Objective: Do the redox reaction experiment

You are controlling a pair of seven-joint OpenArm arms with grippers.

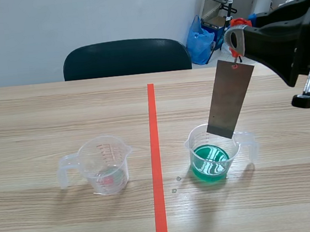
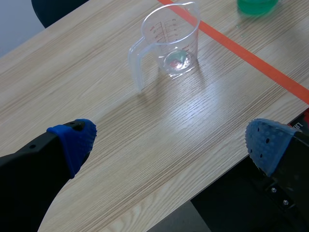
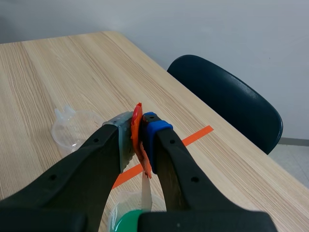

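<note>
Right gripper [image 1: 236,40]: closed on the orange-red tag [image 1: 237,63] at the top of the metal strip [image 1: 230,100], and held high above the table [image 1: 44,227]
Metal strip: hung from the tag with a slight tilt, over the cup of green liquid [image 1: 212,160]; its lower end is seen at about rim level and is judged not yet dipped
Cup of green liquid: placed just right of the tape line [image 1: 156,149], filled only in its lower part
Left gripper [image 2: 172,142]: opened wide, nothing is held; it is kept well above the table, near its edge
Clear measuring cup [image 1: 105,165]: placed left of the tape line, ahead of the left gripper and apart from it; no liquid can be made out in it
Done: the strip is gripped and positioned over the liquid
Left: lowering into the liquid and the reaction itself are judged to remain
</note>
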